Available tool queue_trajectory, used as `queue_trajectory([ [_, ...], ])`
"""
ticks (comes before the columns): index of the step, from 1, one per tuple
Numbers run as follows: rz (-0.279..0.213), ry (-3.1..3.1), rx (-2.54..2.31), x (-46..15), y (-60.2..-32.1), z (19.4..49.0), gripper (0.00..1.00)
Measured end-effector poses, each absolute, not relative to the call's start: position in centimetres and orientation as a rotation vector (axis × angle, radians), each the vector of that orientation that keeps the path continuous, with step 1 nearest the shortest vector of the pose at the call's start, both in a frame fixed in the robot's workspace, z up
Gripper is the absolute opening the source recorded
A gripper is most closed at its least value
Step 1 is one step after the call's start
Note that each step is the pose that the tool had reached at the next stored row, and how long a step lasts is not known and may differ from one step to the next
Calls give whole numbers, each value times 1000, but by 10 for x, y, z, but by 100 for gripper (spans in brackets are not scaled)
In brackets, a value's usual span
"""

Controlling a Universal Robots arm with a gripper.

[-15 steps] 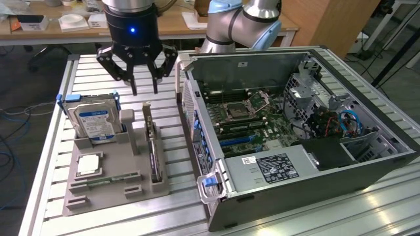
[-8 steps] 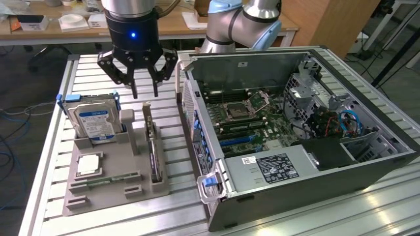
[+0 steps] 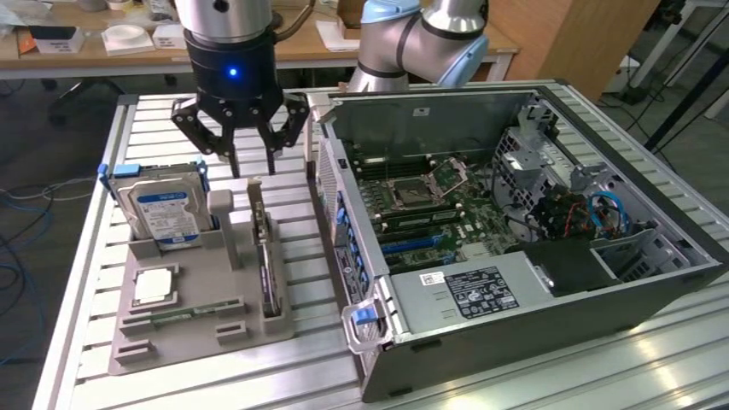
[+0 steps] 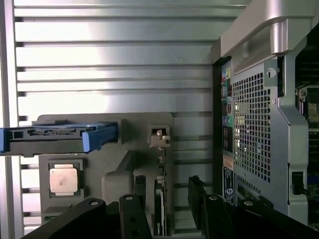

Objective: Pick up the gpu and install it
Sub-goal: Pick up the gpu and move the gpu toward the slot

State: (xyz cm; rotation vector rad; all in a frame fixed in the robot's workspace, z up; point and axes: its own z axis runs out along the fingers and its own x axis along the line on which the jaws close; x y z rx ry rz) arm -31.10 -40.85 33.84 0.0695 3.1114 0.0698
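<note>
The gpu [image 3: 265, 265] is a thin dark card standing on edge in a slot of the grey holder tray [image 3: 194, 337], to the exterior view's right of the hard drive. My gripper [image 3: 251, 162] hangs open just above the card's far end, holding nothing. In the wrist view the gpu [image 4: 159, 204] is edge-on, with its metal bracket [image 4: 159, 138] at one end. The card lies below my two spread dark fingers [image 4: 197, 196], and the gripper [image 4: 167, 199] hangs above it without touching.
A silver hard drive [image 3: 166, 209] in blue rails stands upright in the tray, with a processor chip [image 3: 154, 286] and a slim green memory stick [image 3: 183, 314] nearer the front. The open computer case [image 3: 524, 282] with its motherboard [image 3: 439, 205] lies at the exterior view's right on the slatted aluminium table [image 3: 307, 256].
</note>
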Motion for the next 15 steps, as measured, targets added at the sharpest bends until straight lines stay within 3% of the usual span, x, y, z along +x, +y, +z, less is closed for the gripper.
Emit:
queue_trajectory([
  [15, 70, 3111, 70, -311, -420, 327, 47],
])
